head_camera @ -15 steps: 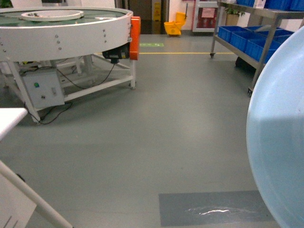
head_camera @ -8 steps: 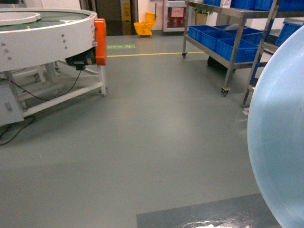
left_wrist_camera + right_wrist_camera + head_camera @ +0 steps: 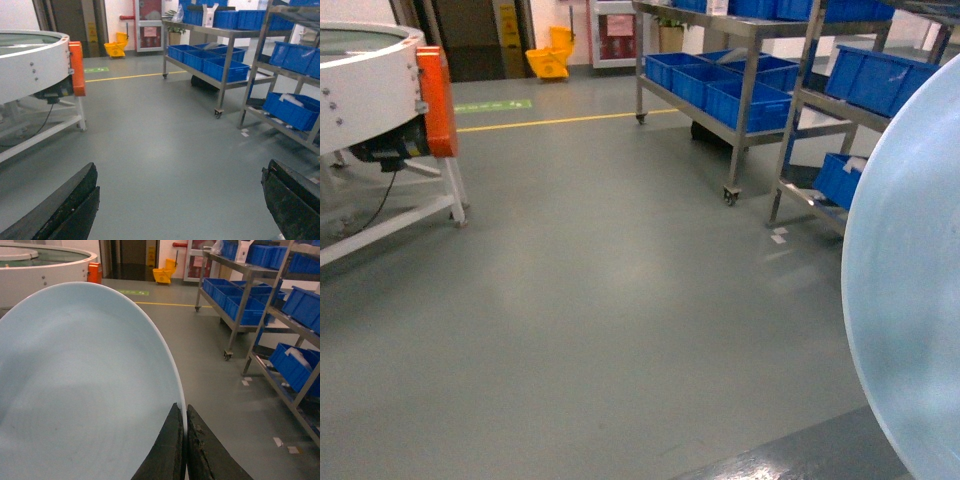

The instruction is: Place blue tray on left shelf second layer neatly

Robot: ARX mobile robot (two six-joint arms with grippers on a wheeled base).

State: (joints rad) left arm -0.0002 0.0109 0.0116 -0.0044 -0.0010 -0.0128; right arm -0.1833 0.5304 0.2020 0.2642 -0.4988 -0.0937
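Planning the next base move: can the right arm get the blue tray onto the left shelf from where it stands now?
Probably not yet. The right gripper is clamped on the blue tray, but open floor separates the robot from the left shelf.

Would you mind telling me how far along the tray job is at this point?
Done: the right gripper is pinched on the rim of the blue tray, held up off the floor. In hand: carrying it, with the steel shelves of blue crates ahead across open floor. Left: reaching them and setting the tray on the second layer. The left gripper is open.

Bright, even indoor light; floor (image 3: 620, 300) glare, soft focus.
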